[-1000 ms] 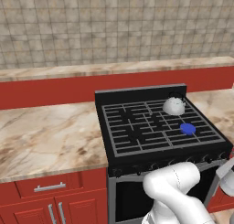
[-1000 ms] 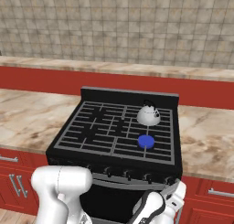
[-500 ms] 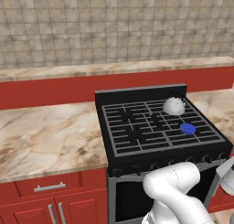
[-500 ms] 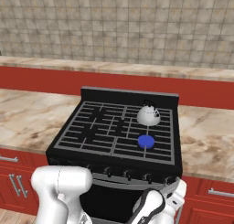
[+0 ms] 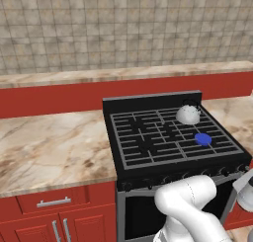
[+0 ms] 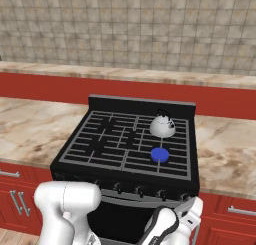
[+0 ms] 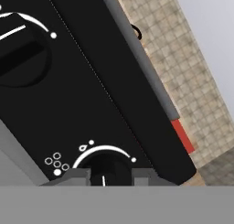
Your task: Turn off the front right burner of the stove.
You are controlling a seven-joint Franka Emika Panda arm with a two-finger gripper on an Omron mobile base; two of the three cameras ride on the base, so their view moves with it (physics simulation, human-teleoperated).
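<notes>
- The front right burner (image 6: 160, 154) has its blue glow lit, so in my judgement the task is not done; it sits in the near right quarter of the grate on the stove (image 5: 148, 137), just in front of a white kettle (image 6: 162, 126) on the back right burner.
- The knob (image 7: 107, 166) I take to be the one for this burner is dead ahead in the hand view, at the bottom edge, with a white arc above it and a small dot diagram (image 7: 55, 163) to its side. I can't confirm from the diagram alone that it maps to the front right.
- My pincer (image 7: 109, 176) has its two tips straddling that knob, one on each side, opened a little wider than the knob. Whether the pads touch it I cannot tell.
- A second knob (image 7: 20, 54) sits well apart toward the upper left of the hand view; I want to leave it alone.
- To do this well: I'd centre the knob between the tips, push in squarely, close firmly, then rotate the wrist about the knob's own axis so the grip doesn't slip.
- I'd watch the blue glow in the base views as my check.
- The marble countertop (image 5: 49, 147) on either side of the stove plays no part.
</notes>
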